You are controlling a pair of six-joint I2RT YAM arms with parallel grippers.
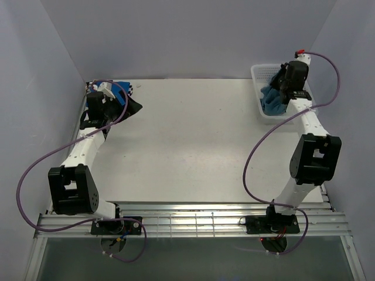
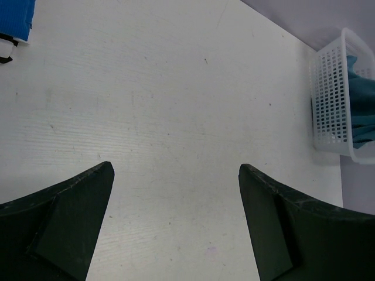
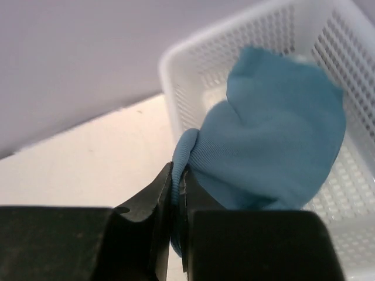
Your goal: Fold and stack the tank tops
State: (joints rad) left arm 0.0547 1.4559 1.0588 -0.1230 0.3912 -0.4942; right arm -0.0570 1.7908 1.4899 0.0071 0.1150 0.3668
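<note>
The right gripper [image 3: 176,175] pinches a fold of the teal tank top [image 3: 275,134], which lies bunched in the white mesh basket [image 3: 193,64] at the table's far right, so this appears to be the pick-up step. Next, the cloth likely needs lifting clear of the rim and spreading flat. The left gripper [image 2: 176,170] hangs spread and empty near the royal blue tank top [image 1: 121,93], far left. The pale table [image 1: 193,140] sits between plain lilac walls [image 1: 187,35].

Lighting on my rig is soft, even and pretty bright: no glare off the white counter [image 1: 193,146], barely any shadows. My left tool [image 2: 176,168] comes out near-black, detail mostly lost. Right wrist view: teal top [image 3: 275,140] sharp, basket [image 3: 193,76] rim a bit soft.
</note>
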